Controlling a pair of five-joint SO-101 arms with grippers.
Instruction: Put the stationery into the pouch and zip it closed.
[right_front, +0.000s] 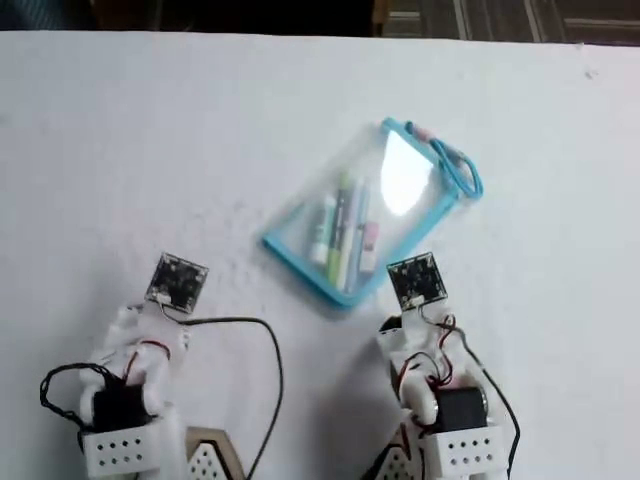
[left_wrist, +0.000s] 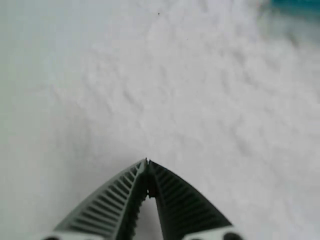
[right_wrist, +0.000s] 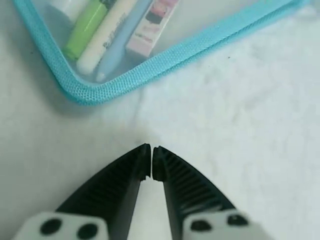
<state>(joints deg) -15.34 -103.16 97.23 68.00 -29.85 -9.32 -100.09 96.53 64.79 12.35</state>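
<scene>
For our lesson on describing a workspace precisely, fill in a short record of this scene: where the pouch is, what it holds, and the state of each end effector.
Container: pouch, clear with blue trim, lying flat and skewed on the white table
Contents: stationery inside, including a green marker and an eraser
Zip: cannot tell whether closed
Left arm: left end effector shut, empty, over bare table
Right arm: right end effector shut, empty, just short of the pouch's corner, not touching
</scene>
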